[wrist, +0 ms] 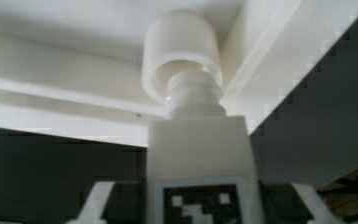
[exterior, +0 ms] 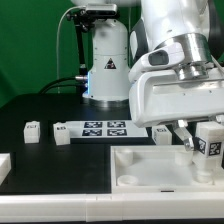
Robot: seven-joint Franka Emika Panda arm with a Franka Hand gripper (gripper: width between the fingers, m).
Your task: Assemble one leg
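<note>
Alignment was only part of this step. The tool (exterior: 198, 138) was pinching the leg (wrist: 197, 150), with its two fingers (wrist: 98, 204) pressed against the block's sides on either side of the square tag (wrist: 202, 200). The leg sat between them and stuck straight out past the fingertips.

Ahead of the tool the leg narrowed to a ribbed peg (wrist: 190, 92). Directly beyond that peg stood a rounded socket (wrist: 183, 42) at a corner of the tray (exterior: 150, 165), which lay on the counter (exterior: 60, 160) under the tool. Peg and socket looked in line and seemed to meet, though the wrist view did not show whether the peg had begun to bite or only touched the mouth.

By my judgement the step in hand was seating the peg, and doing it well called for three things:

- The leg's axis needed to match the socket's, since a slight lean would cross the ribs and jam them.
- Pressure toward the tray needed to be light while the leg was turned, because the tray looked free to slide on the counter.
- The pinch needed to be firm enough that the smooth plastic did not slip between the fingers during the twist.

Spare legs (exterior: 33, 130) and the marker board (exterior: 100, 128) lay well apart from the tool, off to one side and clear of its work
</note>
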